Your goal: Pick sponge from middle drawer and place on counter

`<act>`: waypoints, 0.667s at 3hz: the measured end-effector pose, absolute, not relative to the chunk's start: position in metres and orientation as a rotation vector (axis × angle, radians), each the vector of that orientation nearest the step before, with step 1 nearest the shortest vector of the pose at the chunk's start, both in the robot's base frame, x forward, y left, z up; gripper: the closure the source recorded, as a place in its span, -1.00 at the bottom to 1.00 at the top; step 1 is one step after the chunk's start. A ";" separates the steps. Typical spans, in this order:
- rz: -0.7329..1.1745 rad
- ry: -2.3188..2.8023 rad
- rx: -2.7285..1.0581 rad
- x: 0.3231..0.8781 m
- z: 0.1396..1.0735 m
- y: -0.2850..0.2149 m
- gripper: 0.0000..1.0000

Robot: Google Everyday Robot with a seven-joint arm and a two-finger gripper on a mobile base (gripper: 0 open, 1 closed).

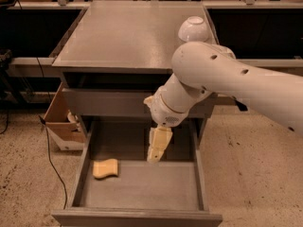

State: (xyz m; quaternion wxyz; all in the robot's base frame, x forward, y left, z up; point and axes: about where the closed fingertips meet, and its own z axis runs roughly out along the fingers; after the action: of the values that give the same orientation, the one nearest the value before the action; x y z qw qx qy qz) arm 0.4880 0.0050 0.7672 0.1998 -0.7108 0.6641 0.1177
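Observation:
The yellow-tan sponge [105, 168] lies flat on the floor of the open middle drawer [142, 186], near its left wall. My gripper [154, 158] hangs fingers-down over the middle of the drawer, to the right of the sponge and above it, apart from it and holding nothing. The white arm reaches in from the right. The grey counter [128, 34] is the cabinet top above the drawer.
A white bowl [193, 29] sits upside down at the counter's right edge. A shallower drawer front [109, 102] is slightly out above the open drawer. A cardboard box [62, 122] and a black cable [49, 148] are on the floor at left.

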 end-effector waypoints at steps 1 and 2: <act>0.374 1.894 -1.953 0.492 0.748 0.016 -1.00; 0.405 1.937 -1.913 0.502 0.693 0.038 -1.00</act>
State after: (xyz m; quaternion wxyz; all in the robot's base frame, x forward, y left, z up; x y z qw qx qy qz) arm 0.5025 0.0379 0.6928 0.1934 -0.6820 0.6904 0.1443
